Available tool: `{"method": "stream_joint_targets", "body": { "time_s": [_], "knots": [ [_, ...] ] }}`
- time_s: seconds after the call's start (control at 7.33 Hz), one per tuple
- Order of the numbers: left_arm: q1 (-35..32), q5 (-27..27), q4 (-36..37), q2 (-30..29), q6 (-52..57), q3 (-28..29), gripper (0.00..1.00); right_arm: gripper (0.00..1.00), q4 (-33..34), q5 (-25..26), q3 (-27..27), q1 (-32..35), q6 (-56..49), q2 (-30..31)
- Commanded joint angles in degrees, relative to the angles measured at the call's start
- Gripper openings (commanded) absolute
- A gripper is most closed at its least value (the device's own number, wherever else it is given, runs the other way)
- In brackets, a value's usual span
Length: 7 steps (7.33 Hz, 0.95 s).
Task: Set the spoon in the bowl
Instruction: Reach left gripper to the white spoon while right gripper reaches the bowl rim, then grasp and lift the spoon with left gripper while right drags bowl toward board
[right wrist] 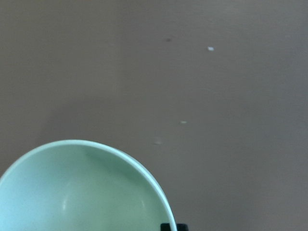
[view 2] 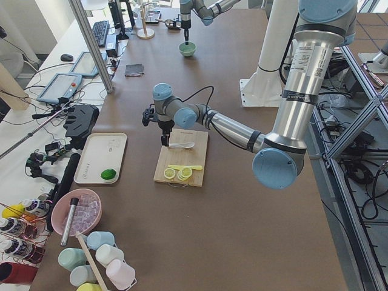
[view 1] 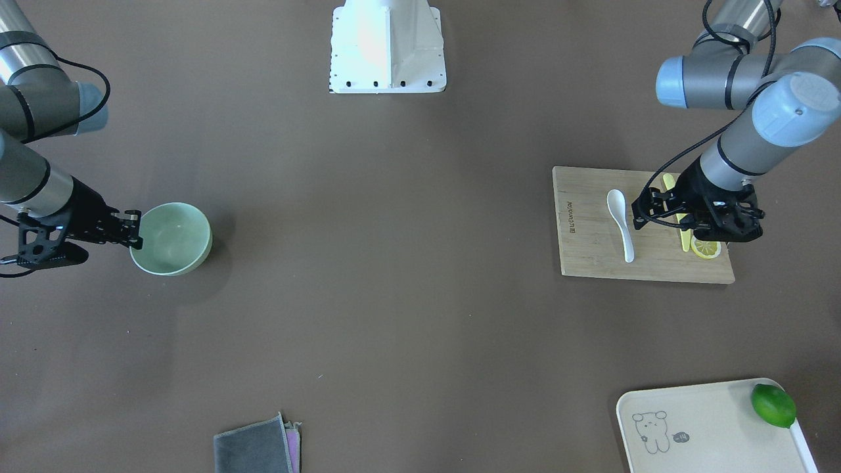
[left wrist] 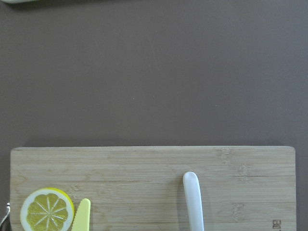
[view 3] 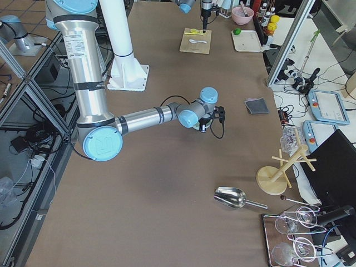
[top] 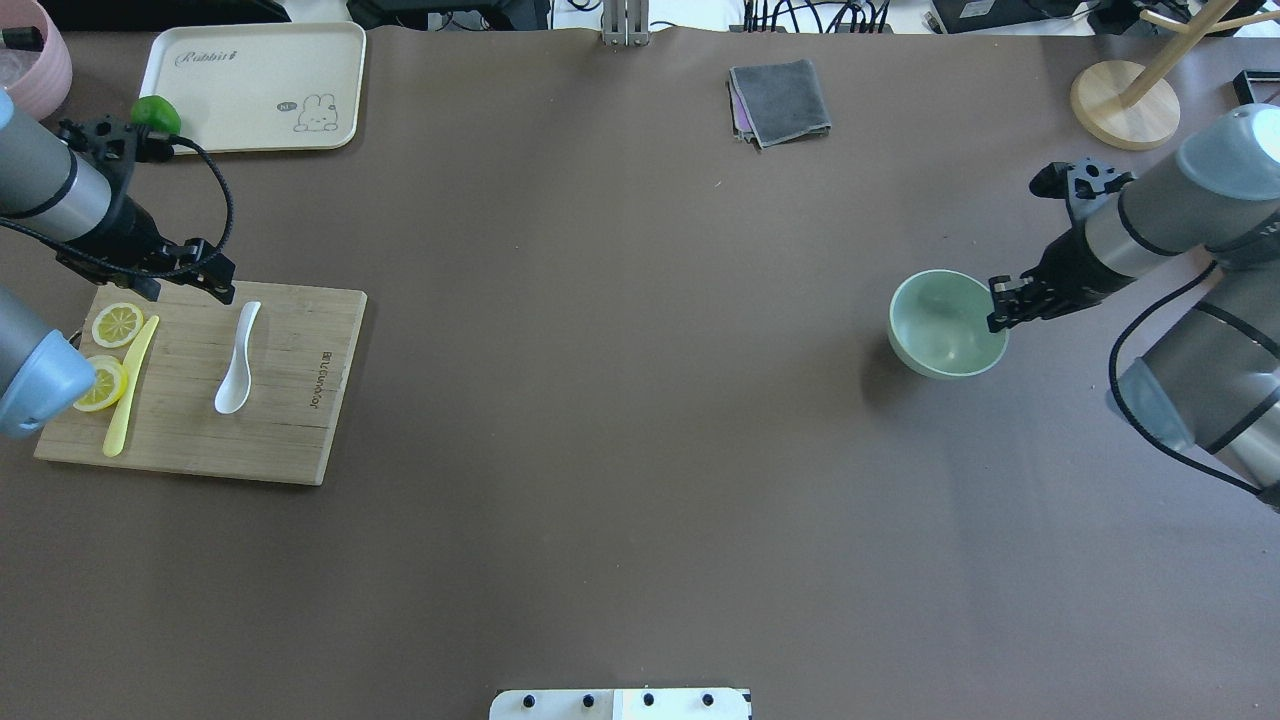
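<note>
1 white spoon (view 1: pixel 622 225) lies on the cutting board (view 1: pixel 591 257) beside the left gripper (view 1: pixel 644 209), whose fingers are spread; the right gripper (view 1: pixel 135 230) is closed on the bowl (view 1: pixel 176 231) rim.

In the overhead view a bamboo cutting board (top: pixel 290 420) is seen at mid-left, w/ lettering printed near its right edge; an upper lemon slice (top: pixel 117 324) and a lower lemon slice (top: pixel 101 386) are laid at its left end; a pale-yellow knife (top: pixel 131 385) is laid lengthwise just right of them, against the lower one; a cream tray (top: pixel 230 100) w/ a rabbit drawing is set at upper left; a lime (top: pixel 157 113) is seen at the tray's lower-left corner; a folded grey cloth (top: pixel 780 100) is laid at top centre; a round wooden stand base (top: pixel 1125 92) is seen at upper right.
</note>
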<state>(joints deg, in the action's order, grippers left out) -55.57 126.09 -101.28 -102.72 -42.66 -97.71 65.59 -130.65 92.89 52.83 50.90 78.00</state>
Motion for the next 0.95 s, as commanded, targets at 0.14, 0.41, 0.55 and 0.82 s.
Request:
{"method": "stream_joint_targets", "body": {
  "time_s": [0.14,0.41,0.55,0.82],
  "knots": [
    [2.5,-0.3,-2.4,-1.2,-1.4,4.7,0.80,0.00,0.2,3.7,2.8,-9.9,21.3,-9.9],
    [3.7,-0.3,-3.0,-1.3,-3.3,5.8,0.73,0.00,0.3,6.5,4.2,-14.5,27.1,-12.6],
    [4.6,-0.3,-3.3,-1.4,-3.5,6.2,0.73,0.00,0.3,9.6,4.1,-17.3,29.2,-14.1],
    [5.2,-0.4,-3.3,-2.5,-3.7,7.2,0.61,0.00,0.4,13.5,3.7,-21.6,32.5,-16.6]
  ]
}}
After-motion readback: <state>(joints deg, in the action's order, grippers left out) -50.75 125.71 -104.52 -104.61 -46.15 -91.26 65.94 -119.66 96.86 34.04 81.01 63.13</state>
